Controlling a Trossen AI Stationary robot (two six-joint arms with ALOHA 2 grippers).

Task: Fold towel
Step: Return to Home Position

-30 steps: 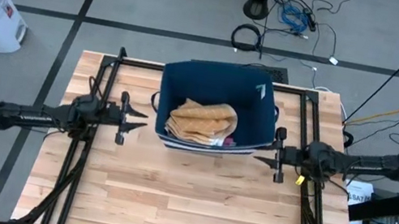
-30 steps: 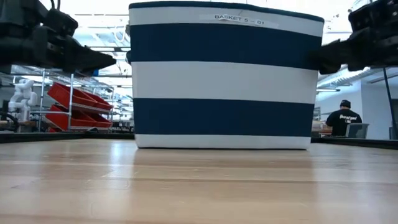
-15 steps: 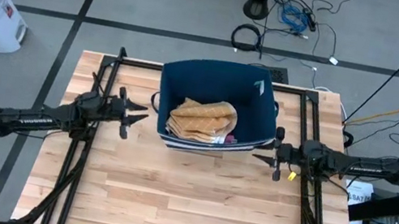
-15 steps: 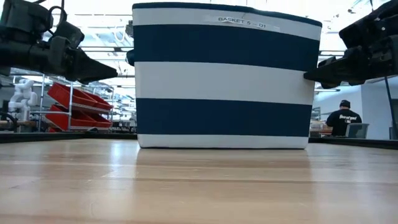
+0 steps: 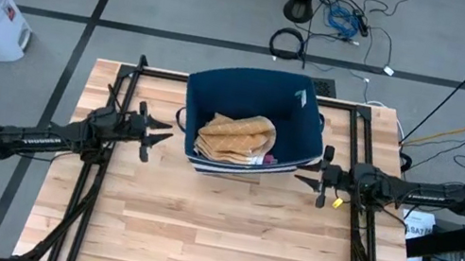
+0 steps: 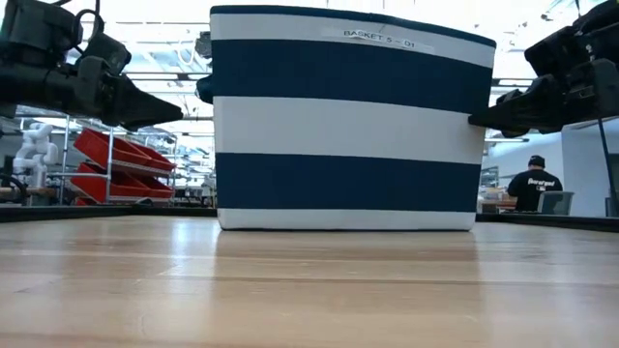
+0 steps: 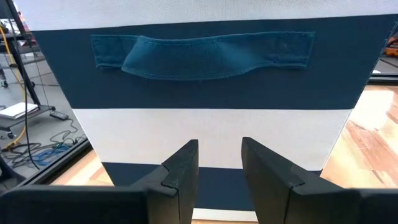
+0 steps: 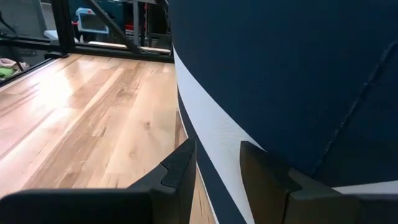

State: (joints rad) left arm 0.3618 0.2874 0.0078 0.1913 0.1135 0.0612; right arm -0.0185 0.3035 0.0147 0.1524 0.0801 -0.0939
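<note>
Left hand [image 5: 155,136] sits just left of the bin [image 5: 222,81], fingers slightly spread and empty, aimed at the bin's side handle [image 7: 199,53]. Right hand [image 5: 302,180] is just right of the bin, also slightly spread and empty, its tip so near the wall that I can't rule out contact. Folded towels [image 5: 236,136] lie inside the bin, orange check on top. Job looks done, so the step in hand is to stay at rest. Next move: keep both arms at rest where they are, or the right one may drag the bin. Black frame rails [image 5: 165,75] flank the bin on the worktop [image 5: 213,242].
</note>
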